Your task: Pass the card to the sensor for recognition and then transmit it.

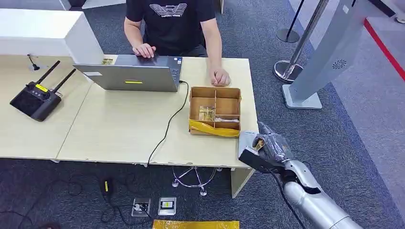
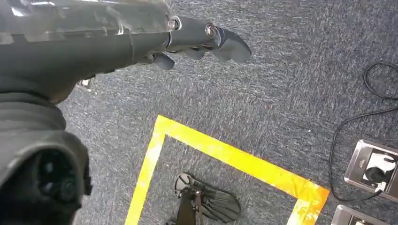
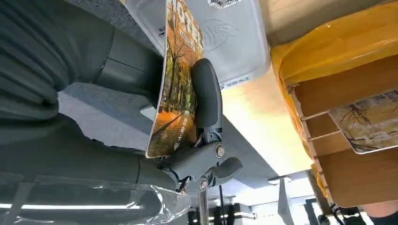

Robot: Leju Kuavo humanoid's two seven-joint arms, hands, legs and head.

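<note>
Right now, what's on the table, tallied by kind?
Laptop: 1
Black antenna device: 1
Compartmented cardboard box: 1
Grey card sensor: 1
Total: 4
The card is off the table, held in the right hand.

The right arm (image 1: pixel 310 198) was raised from the lower right of the head view, its silver forearm angled up and to the left, with the right hand (image 1: pixel 268 147) carried at its end under a clear wrap. In the right wrist view a card (image 3: pixel 177 79) was pinched edge-on between the thick thumb (image 3: pixel 205 96) and the darker fingers (image 3: pixel 206 165), which were curled in beneath it. The left hand (image 2: pixel 141 40) was seen in the left wrist view hanging above the floor, nothing held in it, its dark fingers (image 2: pixel 225 41) stretched forward and only slightly bent at the tips.
</note>
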